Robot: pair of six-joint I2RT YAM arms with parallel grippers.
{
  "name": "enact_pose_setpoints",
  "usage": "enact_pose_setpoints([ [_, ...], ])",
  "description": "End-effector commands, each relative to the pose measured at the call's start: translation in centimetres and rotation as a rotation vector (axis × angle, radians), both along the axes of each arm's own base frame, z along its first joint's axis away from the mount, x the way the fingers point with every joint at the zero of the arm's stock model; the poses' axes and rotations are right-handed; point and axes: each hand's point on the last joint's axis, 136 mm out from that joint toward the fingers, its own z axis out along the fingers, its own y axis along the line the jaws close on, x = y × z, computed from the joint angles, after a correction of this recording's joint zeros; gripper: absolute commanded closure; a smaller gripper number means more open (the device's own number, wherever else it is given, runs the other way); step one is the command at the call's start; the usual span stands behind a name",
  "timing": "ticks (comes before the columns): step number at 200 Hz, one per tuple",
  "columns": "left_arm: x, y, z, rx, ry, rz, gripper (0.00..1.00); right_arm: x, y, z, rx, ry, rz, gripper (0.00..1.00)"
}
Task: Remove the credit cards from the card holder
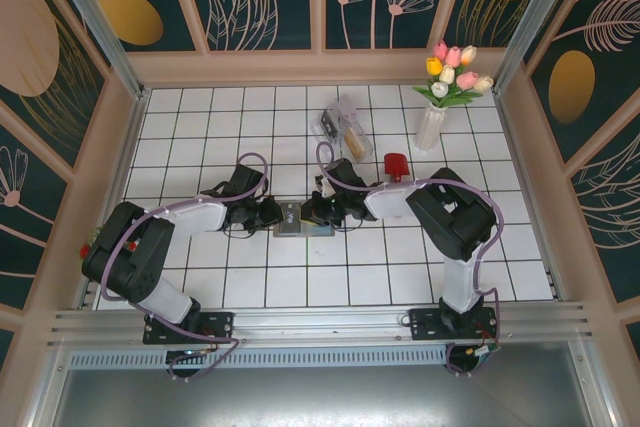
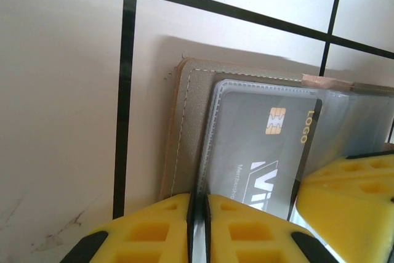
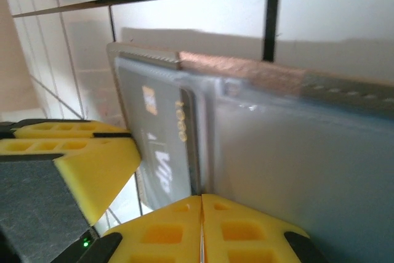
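Observation:
The grey-brown card holder (image 1: pixel 290 217) lies open on the tiled floor between my two grippers. Its stitched panel (image 2: pixel 188 121) carries clear plastic sleeves, and its brown spine edge (image 3: pixel 271 75) shows in the right wrist view. A grey credit card (image 2: pixel 258 146) with a gold chip sits in one sleeve. My left gripper (image 2: pixel 198 226) is slightly open at that sleeve's left edge. My right gripper (image 3: pixel 202 226) is shut where the card (image 3: pixel 154 146) ends; whether it pinches anything I cannot tell. From above, the left gripper (image 1: pixel 272 213) and right gripper (image 1: pixel 312 213) flank the holder.
A clear plastic box (image 1: pixel 343 129) stands at the back centre, with a small red object (image 1: pixel 396 164) to its right. A vase of tulips (image 1: pixel 435 112) stands at the back right. Wooden-framed walls close in the tiled floor on three sides.

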Motion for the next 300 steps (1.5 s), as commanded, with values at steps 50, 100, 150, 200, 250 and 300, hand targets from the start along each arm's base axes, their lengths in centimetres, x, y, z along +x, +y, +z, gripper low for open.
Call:
enact_pose_setpoints([
  [50,-1.9,0.9,-0.3,0.034,0.052,-0.004,0.82,0.8,-0.5,4.1,0.068,-0.097,-0.032,0.88],
  [100,-0.7,1.3,2.6,0.029,-0.026,0.053,0.76,1.5,-3.1,2.2,-0.185,-0.111,-0.087,0.78],
  [150,-0.2,-0.3,3.8,-0.139,-0.091,0.102,0.85,0.4,-1.9,2.8,-0.192,-0.127,-0.104,0.73],
  [200,-1.2,-0.7,2.6,-0.171,-0.043,0.083,0.85,0.1,-2.1,1.4,-0.241,-0.092,-0.173,0.71],
  [250,-1.9,-1.0,1.1,-0.164,0.020,0.065,0.81,-0.2,-2.4,-0.6,-0.309,-0.061,-0.143,0.71],
  [300,-2.4,0.3,-0.4,-0.083,0.056,0.090,0.76,-0.6,-2.7,-2.0,-0.344,-0.032,-0.125,0.71],
])
